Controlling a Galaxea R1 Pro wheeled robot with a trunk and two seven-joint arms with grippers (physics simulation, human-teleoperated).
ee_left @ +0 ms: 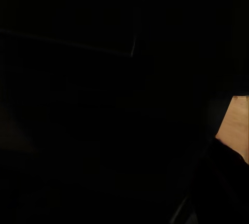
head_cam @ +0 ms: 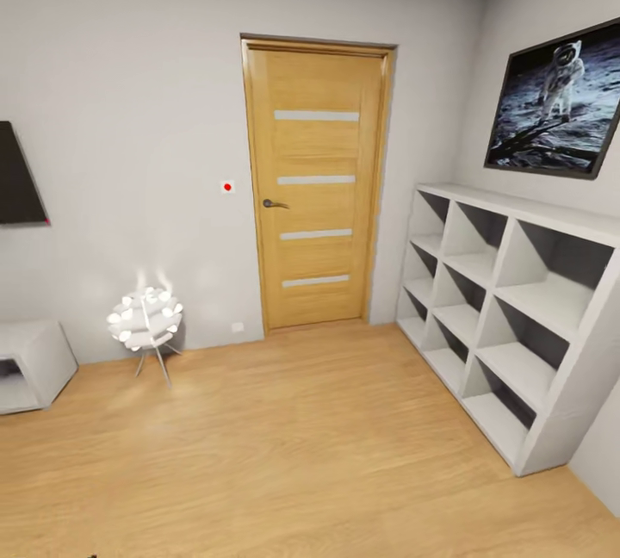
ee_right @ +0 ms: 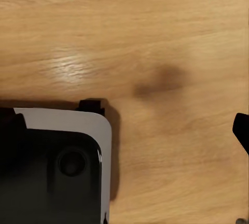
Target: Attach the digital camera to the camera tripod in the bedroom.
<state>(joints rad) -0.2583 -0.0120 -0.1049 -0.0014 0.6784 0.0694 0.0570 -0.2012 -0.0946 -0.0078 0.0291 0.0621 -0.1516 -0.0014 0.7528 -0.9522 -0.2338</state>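
Wood floor [head_cam: 284, 455] nearest; white lamp [head_cam: 145, 321] left, shelf unit [head_cam: 508, 317] right, closed door [head_cam: 314, 183] ahead. Gripper states: cannot tell.

No readable text, label or number appears on anything here.

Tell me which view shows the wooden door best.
The head view: the wooden door stands whole and shut in the far wall, between the white floor lamp and the shelf unit. The right wrist view gives wood floor; the left wrist view is nearly black.
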